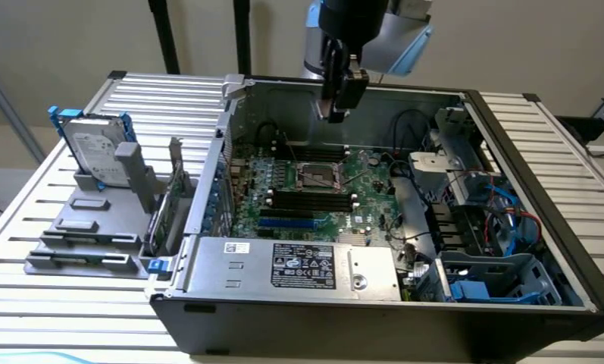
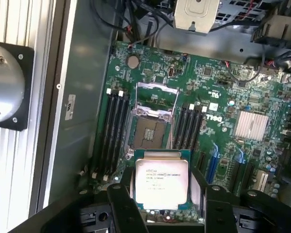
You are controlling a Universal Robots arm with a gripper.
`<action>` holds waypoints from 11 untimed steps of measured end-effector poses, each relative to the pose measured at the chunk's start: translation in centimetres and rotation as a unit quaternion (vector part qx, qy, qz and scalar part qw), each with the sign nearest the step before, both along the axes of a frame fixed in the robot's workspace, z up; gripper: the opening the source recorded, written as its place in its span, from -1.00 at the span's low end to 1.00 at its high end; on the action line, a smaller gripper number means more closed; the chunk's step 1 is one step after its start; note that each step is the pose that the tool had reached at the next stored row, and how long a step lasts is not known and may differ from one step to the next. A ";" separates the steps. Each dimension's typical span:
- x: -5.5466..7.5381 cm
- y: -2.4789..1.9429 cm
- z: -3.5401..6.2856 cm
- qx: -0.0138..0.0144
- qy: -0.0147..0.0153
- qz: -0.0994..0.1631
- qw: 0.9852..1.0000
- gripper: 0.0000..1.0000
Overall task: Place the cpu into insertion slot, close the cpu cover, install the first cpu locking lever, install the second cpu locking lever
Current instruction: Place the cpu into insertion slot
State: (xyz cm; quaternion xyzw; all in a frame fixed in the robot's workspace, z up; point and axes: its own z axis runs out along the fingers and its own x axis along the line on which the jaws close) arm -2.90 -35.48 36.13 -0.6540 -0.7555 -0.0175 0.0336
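exterior, case: big open pc case point(image 1: 544, 174) lying on its side on a slatted table point(image 1: 39, 197), green board facing up

exterior, gripper: gripper point(image 1: 338, 106) hangs up high over the back part of the board, well clear of it, can't make out from here what the fingers are doing

exterior, slot: insertion slot point(image 1: 319, 176) sits mid-board, dark square with a metal rim, black memory slots point(image 1: 312, 202) just beside it

exterior, other stuff: hard drive point(image 1: 92, 148) stands in a grey rack on the exterior view's left, outside the case; power supply point(image 1: 292, 265) along the near wall

wrist, cpu: cpu point(image 2: 161, 180) is up in the air, silvery face toward the camera, printed text on it

wrist, grip: gripper point(image 2: 164, 196) has its black fingers point(image 2: 122, 206) clamped on two opposite edges of the cpu

wrist, slot: insertion slot point(image 2: 149, 132) is bare, the cpu isn't in it and hovers apart from it

wrist, cover: cpu cover point(image 2: 156, 99) is flipped open, standing off the slot on the side away from the cpu

wrist, neighbours: memory slots point(image 2: 114, 131) on both flanks of the slot, finned heatsink point(image 2: 252, 125) further off
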 end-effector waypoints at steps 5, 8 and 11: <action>0.0 0.00 -0.59 0.000 0.001 -0.045 0.999 0.09; 0.0 0.04 -1.11 0.000 0.001 -0.064 0.998 0.09; 0.0 0.30 -1.64 0.000 0.002 -0.073 0.997 0.09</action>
